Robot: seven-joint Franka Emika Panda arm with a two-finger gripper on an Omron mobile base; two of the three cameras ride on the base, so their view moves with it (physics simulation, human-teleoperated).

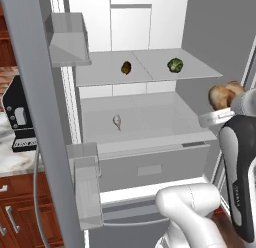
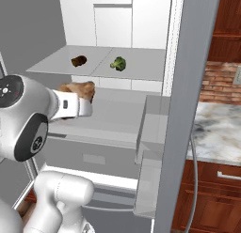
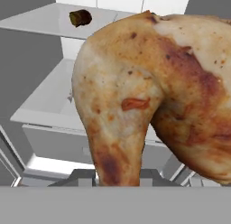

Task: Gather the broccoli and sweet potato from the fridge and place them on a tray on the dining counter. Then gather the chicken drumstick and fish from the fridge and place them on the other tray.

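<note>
Left base view, left to right: the open fridge door (image 1: 35,117) runs down the left edge, its bins jutting inward. The upper shelf (image 1: 145,74) carries the sweet potato (image 1: 126,67) at centre-left and the broccoli (image 1: 175,65) to its right, well apart, with open room around each. On the lower shelf (image 1: 150,117) lies the fish (image 1: 117,121), small and pale, hard to make out.

At the right edge the chicken drumstick (image 1: 225,94) sits clear of the shelves, in front of the fridge opening. In the hand view the fingers (image 3: 83,178) stand narrow, closed on the drumstick's slim end at lower centre; the meat hides most of the fridge interior behind it.
</note>
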